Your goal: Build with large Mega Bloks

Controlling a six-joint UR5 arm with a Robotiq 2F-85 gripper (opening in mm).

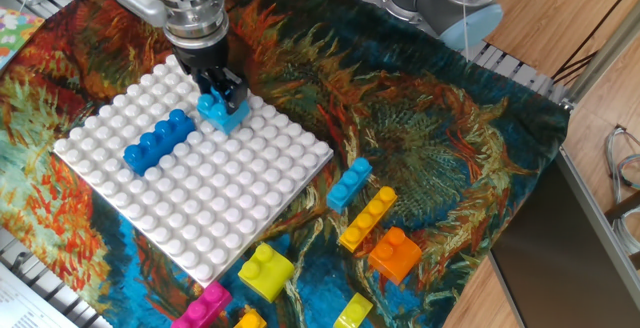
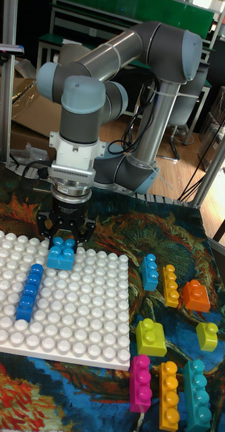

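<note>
Gripper: black fingers clamped on light blue brick, which sits at the far edge of the white studded baseplate. Dark blue four-stud brick: seated on baseplate, left of the gripper, apart from it. Loose on patterned cloth beside baseplate: light blue brick, orange long brick, orange short brick, yellow brick, pink brick.

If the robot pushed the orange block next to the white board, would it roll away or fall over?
Probably neither. The orange block has flat sides and looks squat, so it would likely slide across the cloth rather than roll. It looks like hard plastic, so it should stay stiff. The soft cloth might make it drag or catch a little.
</note>
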